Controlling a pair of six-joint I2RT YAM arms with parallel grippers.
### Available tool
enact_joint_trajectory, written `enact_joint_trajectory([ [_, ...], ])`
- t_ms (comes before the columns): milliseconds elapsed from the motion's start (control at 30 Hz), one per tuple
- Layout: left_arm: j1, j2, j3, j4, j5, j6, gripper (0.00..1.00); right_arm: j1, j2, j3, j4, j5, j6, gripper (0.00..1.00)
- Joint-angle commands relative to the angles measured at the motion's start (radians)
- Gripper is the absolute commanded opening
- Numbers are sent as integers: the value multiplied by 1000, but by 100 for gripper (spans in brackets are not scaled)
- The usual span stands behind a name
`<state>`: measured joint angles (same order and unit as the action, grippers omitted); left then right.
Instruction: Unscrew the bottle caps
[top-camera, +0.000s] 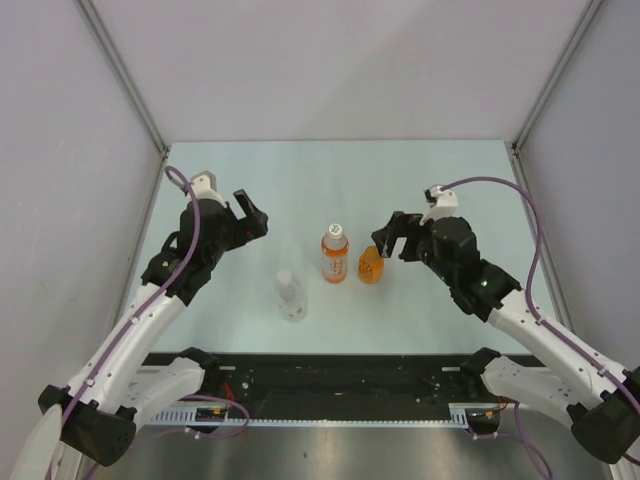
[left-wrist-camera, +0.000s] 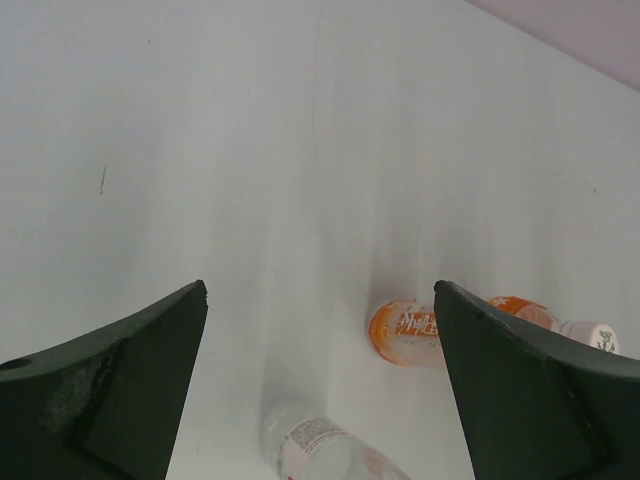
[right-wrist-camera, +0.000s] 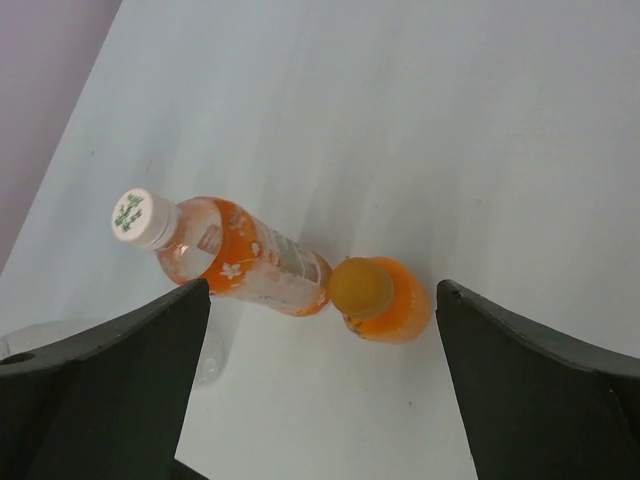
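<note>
Three bottles stand upright mid-table, each with its cap on. The tall orange bottle (top-camera: 335, 258) (left-wrist-camera: 408, 332) (right-wrist-camera: 250, 262) carries a white cap (top-camera: 336, 231) (left-wrist-camera: 600, 337) (right-wrist-camera: 133, 215). To its right, the squat orange bottle (top-camera: 371, 268) (right-wrist-camera: 400, 308) has an orange cap (top-camera: 372, 253) (right-wrist-camera: 361, 287). The clear bottle (top-camera: 291, 298) (left-wrist-camera: 325, 450) stands nearer, to the left, with a whitish cap (top-camera: 286, 275). My left gripper (top-camera: 257, 216) (left-wrist-camera: 320, 290) hovers open, left of the bottles. My right gripper (top-camera: 388, 232) (right-wrist-camera: 322, 283) is open just right of the squat bottle, touching nothing.
The pale table (top-camera: 330, 170) is boxed in by grey walls at the back and both sides. A black rail (top-camera: 340, 375) with the arm bases runs along the near edge.
</note>
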<state>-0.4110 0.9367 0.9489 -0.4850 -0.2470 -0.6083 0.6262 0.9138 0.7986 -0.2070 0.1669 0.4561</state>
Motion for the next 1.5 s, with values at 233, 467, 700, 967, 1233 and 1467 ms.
enact_joint_trajectory([
  [233,0,-7,-30,28,23,8,100,267,200,234,15,204,-172,99],
  [467,0,-76,-76,77,28,15,100,267,318,284,23,200,-172,99],
  [700,0,-91,-87,86,66,35,100,268,373,300,69,174,-171,97],
  [967,0,-104,-108,98,69,31,100,265,439,324,78,171,-172,82],
  [1233,0,-116,-105,91,61,33,100,267,476,326,106,145,-171,61],
  [1467,0,-125,-96,82,54,36,99,265,484,329,124,145,-175,46],
])
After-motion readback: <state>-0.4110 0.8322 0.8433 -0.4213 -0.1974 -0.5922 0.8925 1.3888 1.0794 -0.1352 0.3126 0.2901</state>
